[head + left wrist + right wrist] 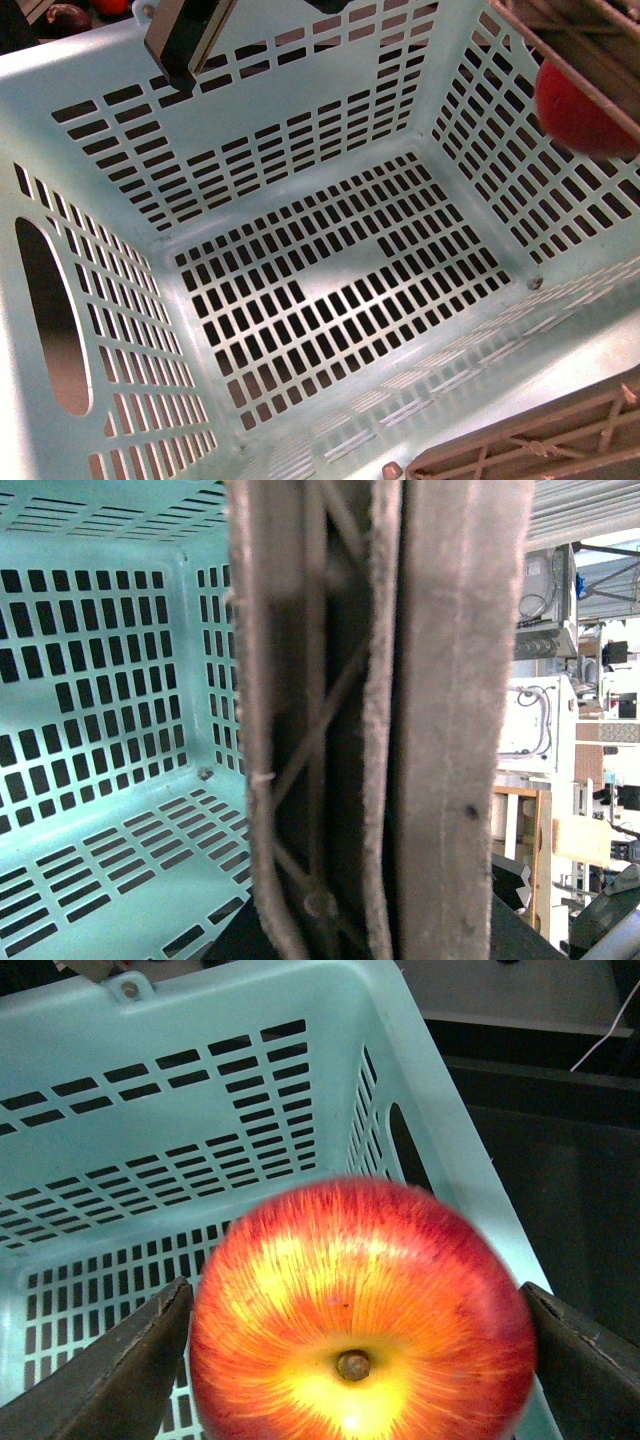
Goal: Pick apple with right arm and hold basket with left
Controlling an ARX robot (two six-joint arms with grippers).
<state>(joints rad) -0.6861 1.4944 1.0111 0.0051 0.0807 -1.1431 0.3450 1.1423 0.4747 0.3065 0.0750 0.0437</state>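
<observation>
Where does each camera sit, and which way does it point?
Front view: on the robot's body, looking down into the basket; a dark piece, perhaps a gripper, upper left.
Left wrist view: on the left arm, close against the basket's handle; no fingers clear.
Right wrist view: on the right arm, past the right gripper clamping the apple, into the basket.
Shared: all show the basket.

I assess this place as a laboratory or workshop rather than a home. Past my left wrist I record a white equipment unit with cables looped on its face, cluttered shelving behind it, a bare wooden frame and a slatted metal ceiling. From my right wrist I note a loose white cable trailing over a dark surface.
</observation>
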